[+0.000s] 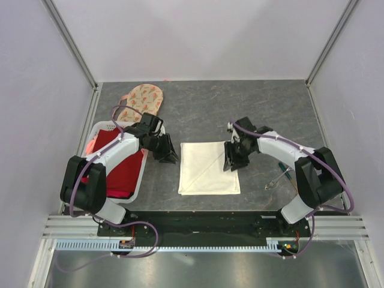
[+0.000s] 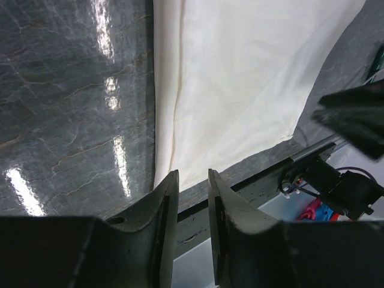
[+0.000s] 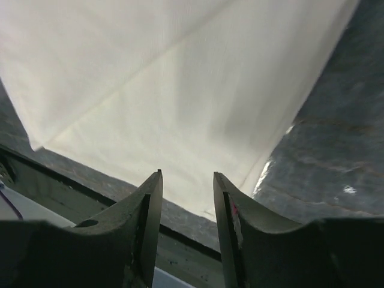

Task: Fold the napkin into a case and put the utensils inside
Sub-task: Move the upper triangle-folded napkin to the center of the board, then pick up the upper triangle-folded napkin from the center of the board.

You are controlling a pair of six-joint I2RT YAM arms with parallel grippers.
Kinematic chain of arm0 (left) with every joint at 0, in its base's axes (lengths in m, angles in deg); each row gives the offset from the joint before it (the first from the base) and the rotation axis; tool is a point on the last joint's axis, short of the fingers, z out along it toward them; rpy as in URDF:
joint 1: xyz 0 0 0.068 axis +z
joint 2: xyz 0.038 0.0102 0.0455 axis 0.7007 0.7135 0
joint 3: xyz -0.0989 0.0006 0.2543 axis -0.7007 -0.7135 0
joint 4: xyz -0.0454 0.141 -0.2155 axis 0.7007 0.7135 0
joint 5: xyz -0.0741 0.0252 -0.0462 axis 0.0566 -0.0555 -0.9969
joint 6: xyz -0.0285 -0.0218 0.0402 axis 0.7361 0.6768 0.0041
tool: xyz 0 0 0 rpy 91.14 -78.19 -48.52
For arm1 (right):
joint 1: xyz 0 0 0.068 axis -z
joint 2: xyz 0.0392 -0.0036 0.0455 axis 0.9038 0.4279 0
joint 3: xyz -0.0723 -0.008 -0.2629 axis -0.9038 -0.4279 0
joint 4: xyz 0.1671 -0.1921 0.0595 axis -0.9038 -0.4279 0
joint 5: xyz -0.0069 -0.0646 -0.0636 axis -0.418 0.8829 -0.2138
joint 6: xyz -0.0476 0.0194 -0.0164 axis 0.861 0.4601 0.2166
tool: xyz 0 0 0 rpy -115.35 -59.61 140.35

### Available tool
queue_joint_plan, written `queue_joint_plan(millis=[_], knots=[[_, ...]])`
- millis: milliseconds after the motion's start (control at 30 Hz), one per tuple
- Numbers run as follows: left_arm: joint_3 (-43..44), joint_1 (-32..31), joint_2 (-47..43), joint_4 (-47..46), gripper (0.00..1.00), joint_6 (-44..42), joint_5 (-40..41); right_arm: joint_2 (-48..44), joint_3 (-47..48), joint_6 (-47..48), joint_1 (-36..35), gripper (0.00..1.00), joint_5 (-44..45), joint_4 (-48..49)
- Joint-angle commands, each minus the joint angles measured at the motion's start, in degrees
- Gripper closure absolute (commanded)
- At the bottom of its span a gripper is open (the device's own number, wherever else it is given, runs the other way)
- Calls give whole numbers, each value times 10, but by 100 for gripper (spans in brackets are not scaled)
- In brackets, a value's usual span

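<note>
Grey marbled stone made up the table (image 1: 240, 108), and on it, between the two arms, the cream-white napkin (image 1: 209, 168) lay flat as a near-square, a diagonal crease running across it and a doubled edge showing along its left side (so it looked layered at least once, though not yet narrow enough to be a case). At the left stood a white basket (image 1: 142, 175) with a red cloth (image 1: 123, 171) in it, and behind that lay a peach floral cloth (image 1: 144, 99).

Just off the napkin's upper left corner hung the left gripper (image 2: 191, 174), its fingers parted by a narrow gap with nothing between them. Over the upper right edge of the cloth hung the right gripper (image 3: 187, 175), its fingers spread a little wider and likewise empty.

Smallest were the utensils (image 1: 277, 179), lying on the bare table right of the napkin and well apart from it, beside the right arm; their detail was too fine to read.

Folding seemed to be the step in hand. The next move would call for pinching an edge or corner cleanly, lifting only what was meant to fold, and laying it over straight.
</note>
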Motion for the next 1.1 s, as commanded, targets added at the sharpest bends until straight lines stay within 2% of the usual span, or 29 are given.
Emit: queue_joint_plan(millis=[0, 100, 233, 400, 500, 633, 733, 767, 800, 833, 900, 933, 1067], knots=[[41, 6, 18, -6, 67, -15, -31, -38, -77, -52, -35, 55, 43, 35], [39, 6, 12, -14, 67, -2, -33, -54, -109, -54, -35, 59, 105, 42], [24, 7, 0, -16, 67, 10, -38, -28, -109, -30, -24, 60, 167, 21], [-1, 8, -25, -16, 67, 16, -36, 25, -95, -13, 36, 61, 243, 2], [-18, 9, -43, -16, 66, 24, -39, 48, -56, 3, 68, 60, 282, -17], [-32, 10, -61, -16, 66, 31, -39, 30, 26, 15, 55, 55, 291, -58], [-39, 11, -67, -17, 66, 43, -34, 2, 67, 15, -12, 46, 306, -94], [-41, 11, -71, -20, 66, 48, -32, -2, 75, 12, -64, 40, 304, -109], [-47, 11, -75, -23, 66, 57, -32, -10, 88, 9, -91, 37, 294, -114], [-50, 11, -80, -26, 66, 62, -32, -12, 91, 5, -149, 33, 287, -119], [-59, 12, -87, -32, 66, 76, -29, -10, 102, 0, -211, 30, 280, -122], [-61, 12, -90, -34, 66, 81, -25, -9, 105, -3, -266, 28, 281, -124], [-79, 14, -110, -43, 67, 96, -22, 12, 109, -12, -373, 31, 285, -104]])
